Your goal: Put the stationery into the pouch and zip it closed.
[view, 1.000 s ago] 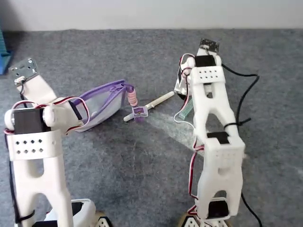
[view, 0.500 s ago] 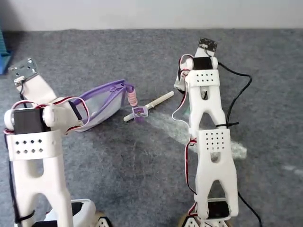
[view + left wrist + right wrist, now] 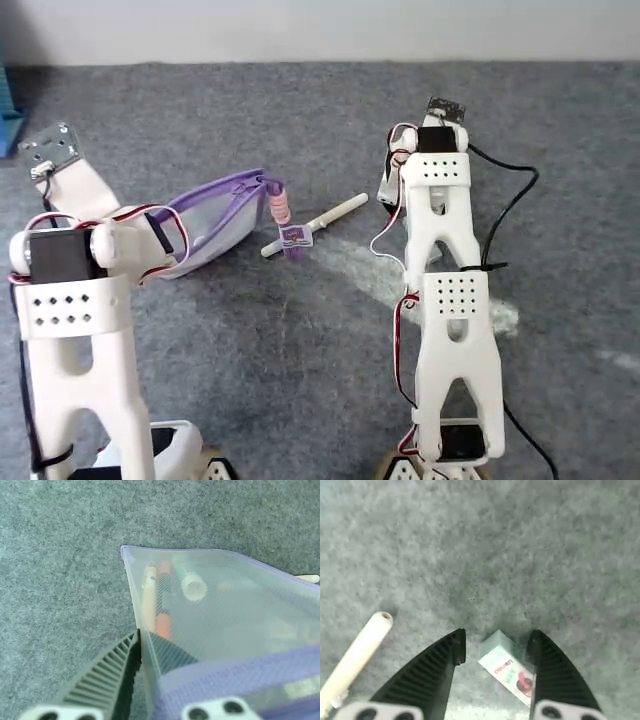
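From above, I see the pouch [image 3: 215, 225] lying on the grey bench [image 3: 300, 340] with its near end in the left jaws. Its far end carries a pink zip pull [image 3: 281, 208]. Just past that lies a white pen [image 3: 318, 224], between the pouch and the right jaws with the zip pull's tag across it. Open grey surface runs beyond both jaws to the far wall. The left arm [image 3: 75, 290] is folded low. The right arm [image 3: 445, 270] stretches straight out with its wrist tipped down.

On the left wrist camera, the left jaws are clamped on the pouch's purple-trimmed rim. Ahead of them, through the mesh, I make out an orange pen [image 3: 162, 617], a cream one [image 3: 149, 587] and a white cap [image 3: 194, 586].

On the right wrist camera, the right jaws stand apart astride a mint-green eraser [image 3: 507, 669] lying flat on the bench. The white pen's tip lies outside one jaw.
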